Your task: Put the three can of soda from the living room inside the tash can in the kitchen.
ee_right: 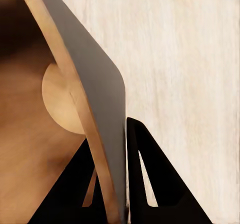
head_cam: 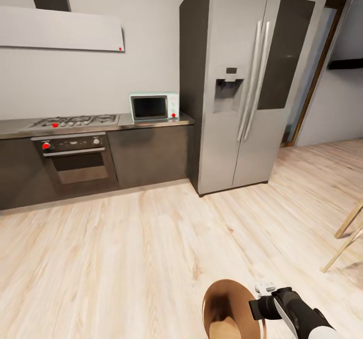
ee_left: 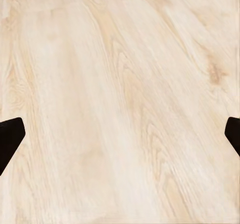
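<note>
Low at the head view's bottom edge, the right claw [head_cam: 258, 306] pinches the tash can [head_cam: 227, 303] by its rim [ee_right: 85, 119]. Open wood floor [head_cam: 126, 248] stretches to the kitchen cabinets [head_cam: 146, 155] and fridge [head_cam: 242, 87]. The left claw [ee_left: 120, 134] stands wide open, empty.

The fridge [head_cam: 247, 87] stood against the wall, with the counter [head_cam: 151, 122] running off from its left side. A microwave [head_cam: 154, 106] sat on that counter just beside the fridge; farther left lay the hob [head_cam: 74, 121], the oven [head_cam: 75, 160] under it. Well in front of the fridge, the tash can [head_cam: 229, 311] hung by its wall in the right gripper [head_cam: 259, 306].
</note>
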